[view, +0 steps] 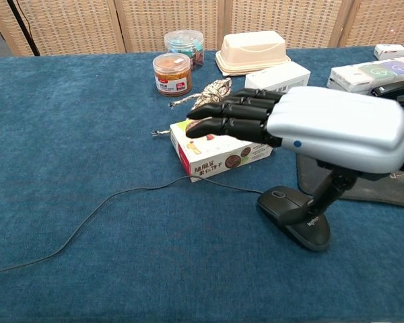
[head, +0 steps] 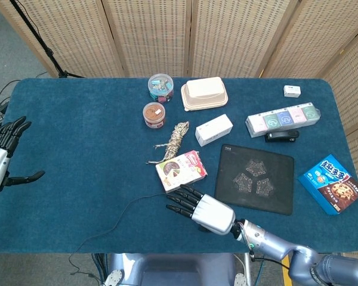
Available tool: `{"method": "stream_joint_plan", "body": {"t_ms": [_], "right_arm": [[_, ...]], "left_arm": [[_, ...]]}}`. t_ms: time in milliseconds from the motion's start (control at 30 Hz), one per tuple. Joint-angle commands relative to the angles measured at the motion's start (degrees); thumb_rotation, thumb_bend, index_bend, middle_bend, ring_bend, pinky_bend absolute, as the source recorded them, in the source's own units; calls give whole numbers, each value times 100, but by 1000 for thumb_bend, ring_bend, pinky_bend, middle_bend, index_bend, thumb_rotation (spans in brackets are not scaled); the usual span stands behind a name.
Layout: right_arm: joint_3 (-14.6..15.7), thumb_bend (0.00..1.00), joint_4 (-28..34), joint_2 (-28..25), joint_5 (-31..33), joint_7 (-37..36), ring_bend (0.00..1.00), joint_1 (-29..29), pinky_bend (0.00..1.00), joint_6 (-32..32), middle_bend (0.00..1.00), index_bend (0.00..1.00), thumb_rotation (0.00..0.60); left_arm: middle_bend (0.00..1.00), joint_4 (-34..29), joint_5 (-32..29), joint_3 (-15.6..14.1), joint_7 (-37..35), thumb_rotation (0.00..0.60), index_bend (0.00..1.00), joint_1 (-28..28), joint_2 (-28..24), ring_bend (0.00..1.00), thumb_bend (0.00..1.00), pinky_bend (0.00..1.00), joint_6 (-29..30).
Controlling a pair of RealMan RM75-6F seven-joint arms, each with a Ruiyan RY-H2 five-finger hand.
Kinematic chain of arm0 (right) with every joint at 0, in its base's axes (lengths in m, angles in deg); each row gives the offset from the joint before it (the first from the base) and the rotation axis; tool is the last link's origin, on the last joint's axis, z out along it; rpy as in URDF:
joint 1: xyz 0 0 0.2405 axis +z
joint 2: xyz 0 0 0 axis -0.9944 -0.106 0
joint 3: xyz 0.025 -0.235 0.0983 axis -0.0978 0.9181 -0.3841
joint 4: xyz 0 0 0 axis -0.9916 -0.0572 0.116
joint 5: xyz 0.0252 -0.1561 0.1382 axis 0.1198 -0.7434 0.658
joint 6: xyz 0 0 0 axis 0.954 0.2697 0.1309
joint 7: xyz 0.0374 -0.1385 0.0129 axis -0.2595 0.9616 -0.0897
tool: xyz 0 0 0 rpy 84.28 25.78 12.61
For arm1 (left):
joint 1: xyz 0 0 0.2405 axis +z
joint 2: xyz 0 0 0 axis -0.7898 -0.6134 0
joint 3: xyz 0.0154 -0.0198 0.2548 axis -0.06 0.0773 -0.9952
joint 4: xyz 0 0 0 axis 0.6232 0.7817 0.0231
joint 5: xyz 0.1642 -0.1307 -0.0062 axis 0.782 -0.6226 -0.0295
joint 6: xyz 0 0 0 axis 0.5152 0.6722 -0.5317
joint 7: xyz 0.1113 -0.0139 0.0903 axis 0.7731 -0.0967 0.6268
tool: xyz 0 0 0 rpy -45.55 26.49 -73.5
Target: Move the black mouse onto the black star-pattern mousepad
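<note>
1. Presently, your black mouse (view: 294, 212) lies on the blue table cloth (head: 83, 143) near the front edge, just off the near-left corner of the black star-pattern mousepad (head: 256, 177), not on it. It is a low, dark wired mouse; its cable (view: 87, 215) trails left across the cloth.
2. Your right hand (view: 323, 128) hovers flat over the mouse, fingers (view: 229, 118) stretched out and slightly apart, gripping nothing. The thumb reaches down and appears to touch the mouse's top; actual contact cannot be confirmed.
3. Your left hand (head: 3, 155) is at the table's far left edge, fingers spread and empty.
4. Just behind the mouse stands a red-and-white snack box (view: 222, 151), touching the cable's line. Behind that lie a rope bundle (head: 174, 140), a white carton (head: 213, 129) and an orange-lidded jar (head: 153, 114).
5. From the head view the right hand hides the mouse completely. In the chest view the hand covers much of the mousepad, and the pad's right side is cut off.
</note>
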Motion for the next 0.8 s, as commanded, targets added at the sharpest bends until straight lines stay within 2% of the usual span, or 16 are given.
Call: {"method": "stream_joint_plan", "body": {"t_ms": [33, 800], "right_arm": [[31, 0, -89, 240, 131, 260, 0, 75, 0, -219, 0, 0, 600], [4, 0, -184, 1041, 1152, 1400, 0, -83, 0, -532, 0, 0, 600]], "left_arm": [[0, 30, -27, 41, -87, 600, 0, 46, -32, 0, 48, 0, 30], [0, 74, -67, 176, -195, 600, 0, 105, -55, 0, 48, 0, -96]]}}
